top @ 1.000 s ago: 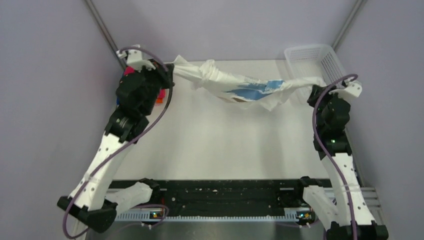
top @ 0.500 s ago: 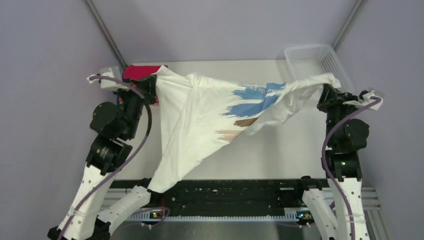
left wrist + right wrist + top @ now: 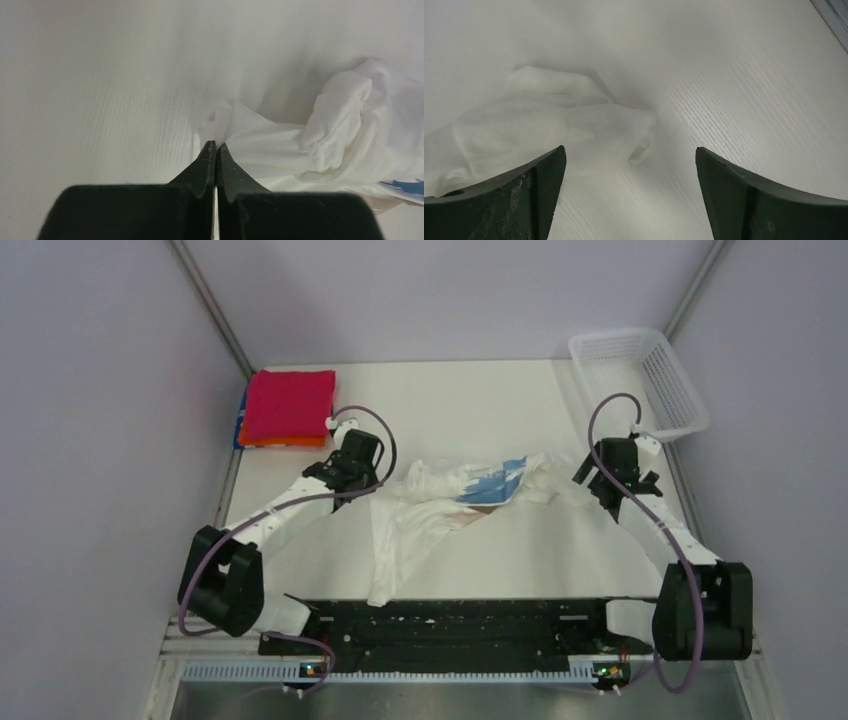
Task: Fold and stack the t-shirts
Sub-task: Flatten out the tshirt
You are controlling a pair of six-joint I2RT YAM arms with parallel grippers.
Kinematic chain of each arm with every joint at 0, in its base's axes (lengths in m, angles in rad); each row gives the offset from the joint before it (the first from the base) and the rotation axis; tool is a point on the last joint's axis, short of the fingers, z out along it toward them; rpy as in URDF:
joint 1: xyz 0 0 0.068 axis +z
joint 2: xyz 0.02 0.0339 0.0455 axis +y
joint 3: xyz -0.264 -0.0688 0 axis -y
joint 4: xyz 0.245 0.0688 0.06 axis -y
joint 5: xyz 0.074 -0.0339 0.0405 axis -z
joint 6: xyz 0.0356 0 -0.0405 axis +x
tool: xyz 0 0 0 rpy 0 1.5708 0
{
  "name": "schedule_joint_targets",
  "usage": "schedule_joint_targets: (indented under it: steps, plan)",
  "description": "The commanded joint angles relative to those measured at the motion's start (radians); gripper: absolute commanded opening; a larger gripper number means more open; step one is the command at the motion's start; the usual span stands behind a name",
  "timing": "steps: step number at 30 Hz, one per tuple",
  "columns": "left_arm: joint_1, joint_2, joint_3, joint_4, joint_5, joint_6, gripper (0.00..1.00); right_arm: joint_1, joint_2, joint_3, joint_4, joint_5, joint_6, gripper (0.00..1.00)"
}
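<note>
The white t-shirt (image 3: 450,495) with blue and brown brush-stroke print lies crumpled on the table's middle, one flap trailing toward the near edge. My left gripper (image 3: 377,482) sits low at the shirt's left end. In the left wrist view its jaws (image 3: 216,143) are shut, with folds of the white cloth (image 3: 280,150) gathered at the tips. My right gripper (image 3: 592,488) is at the shirt's right end, open (image 3: 630,148), nothing between its fingers. The shirt's loose edge (image 3: 564,125) lies just ahead of it. Folded crimson (image 3: 290,403), orange (image 3: 285,441) and blue (image 3: 240,428) t-shirts are stacked at the back left.
A white plastic mesh basket (image 3: 668,390) stands at the back right corner. The black rail (image 3: 450,625) carrying the arm bases runs along the near edge. Grey walls close in the table's left, right and back sides.
The shirt was stretched in the air between both grippers; both arms have come down and it now lies on the table. The right gripper has opened and let go of its end.
</note>
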Motion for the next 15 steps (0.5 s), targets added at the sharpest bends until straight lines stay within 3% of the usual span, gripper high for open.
schedule_joint_targets:
  steps: [1, 6, 11, 15]
  plan:
    - [0.007, 0.067, 0.002, 0.016, 0.043, -0.067, 0.0, 0.005, 0.073, 0.147, -0.109, 0.13, 0.025, 0.99]
    - [0.008, 0.217, 0.004, 0.041, 0.129, -0.092, 0.0, 0.159, 0.103, 0.275, -0.089, 0.133, -0.07, 0.99]
    - [0.007, 0.276, 0.006, 0.068, 0.193, -0.099, 0.0, 0.257, 0.18, 0.307, 0.124, -0.271, -0.111, 0.99]
    - [0.007, 0.277, -0.023, 0.106, 0.24, -0.113, 0.0, 0.398, 0.361, 0.413, 0.185, -0.438, -0.105, 0.98]
